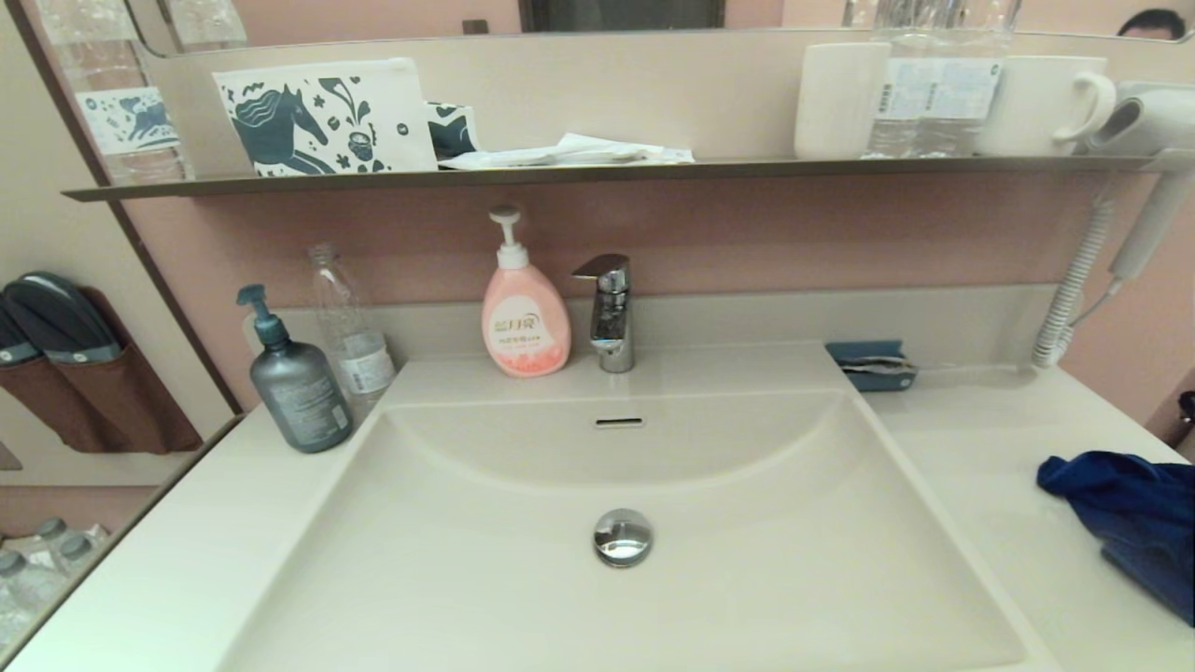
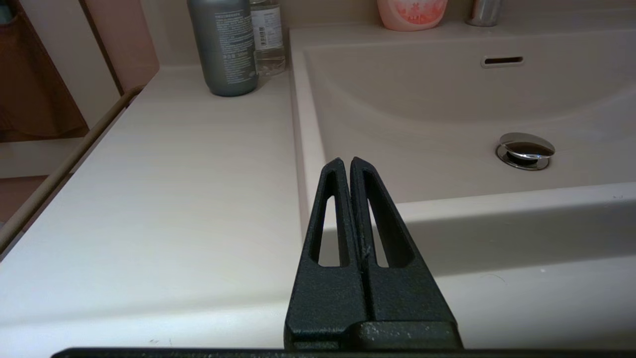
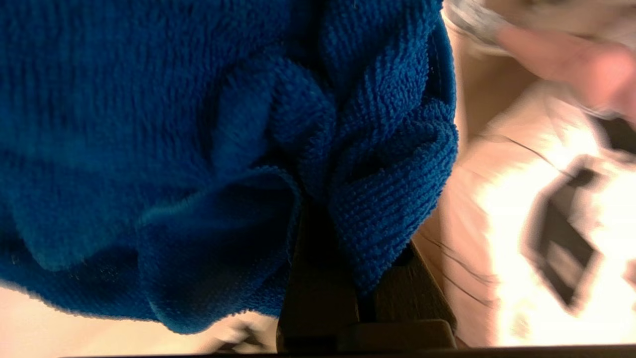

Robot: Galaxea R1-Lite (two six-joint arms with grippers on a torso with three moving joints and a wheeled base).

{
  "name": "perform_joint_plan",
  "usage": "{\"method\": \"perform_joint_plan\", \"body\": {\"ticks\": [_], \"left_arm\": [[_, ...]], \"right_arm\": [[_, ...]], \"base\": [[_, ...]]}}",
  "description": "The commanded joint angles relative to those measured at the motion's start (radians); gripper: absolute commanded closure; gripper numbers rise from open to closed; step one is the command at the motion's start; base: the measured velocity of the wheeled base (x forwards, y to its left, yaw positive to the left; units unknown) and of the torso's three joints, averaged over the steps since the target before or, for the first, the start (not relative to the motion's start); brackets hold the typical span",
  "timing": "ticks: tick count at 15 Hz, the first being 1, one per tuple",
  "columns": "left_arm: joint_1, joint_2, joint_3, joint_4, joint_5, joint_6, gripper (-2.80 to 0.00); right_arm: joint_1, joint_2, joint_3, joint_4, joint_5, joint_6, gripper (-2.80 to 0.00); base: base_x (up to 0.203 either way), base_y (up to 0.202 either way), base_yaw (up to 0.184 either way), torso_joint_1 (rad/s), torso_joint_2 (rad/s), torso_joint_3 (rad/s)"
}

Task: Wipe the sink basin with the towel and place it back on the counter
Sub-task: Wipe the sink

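The sink basin [image 1: 523, 579] is glossy off-white, with a chrome drain plug [image 1: 623, 537] and an overflow slot [image 1: 619, 423]. The royal-blue towel [image 1: 1120, 513] hangs rumpled over the counter [image 1: 971, 448] at the far right edge of the head view. In the right wrist view the towel [image 3: 198, 124] fills most of the picture. My right gripper [image 3: 348, 219] is shut on a fold of it, with cloth hiding its fingertips. My left gripper [image 2: 346, 164] is shut and holds nothing. It hovers over the counter [image 2: 174, 199] by the basin's [image 2: 447, 124] front left corner, out of the head view.
A grey pump bottle [image 1: 297, 383] and a clear bottle [image 1: 350, 322] stand at the back left. A pink soap dispenser [image 1: 525, 313] and the faucet [image 1: 609, 313] stand behind the basin. A teal tray [image 1: 871, 364] sits back right, near a coiled dryer cord [image 1: 1074, 289].
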Motion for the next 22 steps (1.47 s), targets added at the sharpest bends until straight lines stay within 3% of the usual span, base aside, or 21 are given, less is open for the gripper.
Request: {"method": "perform_joint_plan", "body": {"ticks": [1, 3, 6, 12, 16, 17, 19, 22], "left_arm": [[0.000, 0.001, 0.000, 0.000, 0.000, 0.000, 0.00], [0.000, 0.001, 0.000, 0.001, 0.000, 0.000, 0.00], [0.000, 0.001, 0.000, 0.000, 0.000, 0.000, 0.00], [0.000, 0.001, 0.000, 0.001, 0.000, 0.000, 0.00], [0.000, 0.001, 0.000, 0.000, 0.000, 0.000, 0.00], [0.000, 0.001, 0.000, 0.000, 0.000, 0.000, 0.00], [0.000, 0.001, 0.000, 0.000, 0.000, 0.000, 0.00], [0.000, 0.001, 0.000, 0.000, 0.000, 0.000, 0.00]], "right_arm": [[-0.069, -0.028, 0.022, 0.010, -0.018, -0.089, 0.00], [-0.125, -0.043, 0.023, 0.011, -0.052, -0.164, 0.00], [-0.169, -0.067, 0.029, 0.013, -0.057, -0.212, 0.00], [-0.200, -0.128, 0.057, 0.047, -0.042, -0.263, 0.00], [-0.161, -0.221, 0.013, 0.039, 0.205, -0.245, 0.00], [-0.143, -0.229, -0.004, 0.037, 0.246, -0.201, 0.00], [-0.113, -0.227, -0.049, -0.004, 0.305, -0.097, 0.00], [-0.102, -0.223, -0.057, -0.167, 0.333, -0.032, 0.00]], "base": [[0.000, 0.000, 0.000, 0.000, 0.00, 0.000], [0.000, 0.000, 0.000, 0.000, 0.00, 0.000], [0.000, 0.000, 0.000, 0.000, 0.00, 0.000], [0.000, 0.000, 0.000, 0.000, 0.00, 0.000], [0.000, 0.000, 0.000, 0.000, 0.00, 0.000], [0.000, 0.000, 0.000, 0.000, 0.00, 0.000], [0.000, 0.000, 0.000, 0.000, 0.00, 0.000], [0.000, 0.000, 0.000, 0.000, 0.00, 0.000]]}}
